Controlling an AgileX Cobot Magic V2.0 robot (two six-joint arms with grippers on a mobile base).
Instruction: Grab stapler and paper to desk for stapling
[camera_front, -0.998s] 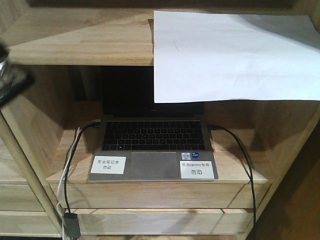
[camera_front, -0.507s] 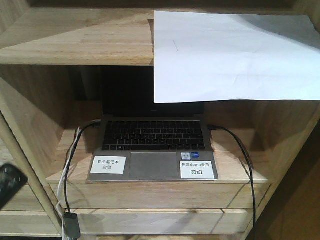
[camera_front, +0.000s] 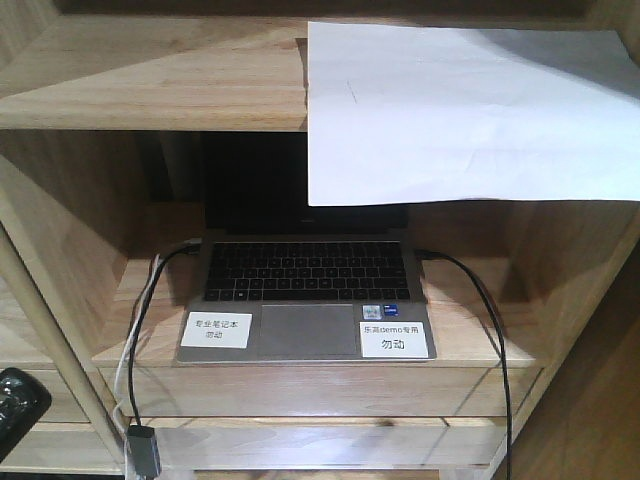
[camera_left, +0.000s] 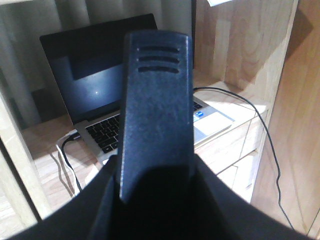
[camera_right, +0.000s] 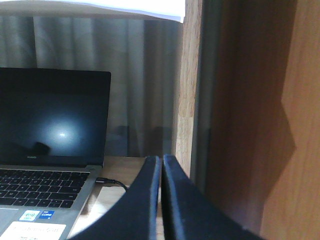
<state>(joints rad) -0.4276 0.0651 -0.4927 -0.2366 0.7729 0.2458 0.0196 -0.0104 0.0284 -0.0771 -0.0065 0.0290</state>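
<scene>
Hanging over the front edge of the upper shelf (camera_front: 150, 90), the paper (camera_front: 470, 110) lies with its near strip unsupported above the laptop (camera_front: 305, 290). That free edge looks like the easiest place to pinch so thin a sheet, since the rest lies flat on the wood.

The left gripper (camera_left: 156, 175) is closed around the stapler (camera_left: 156, 100). Its dark fingers press both sides of the black body, which points forward out of the jaws with its three slots uppermost. Gripped low down like this, the stapler should ride steadily.

The right gripper (camera_right: 161, 162) is closed and empty, its fingers almost touching. It sits low beside the unit's side panel (camera_right: 192, 75), with the paper's edge (camera_right: 125, 6) well above it. I judge it must open and rise to that overhang before it can take the sheet.

The surface meant for stapling is in no view, so both things have yet to be carried there.
</scene>
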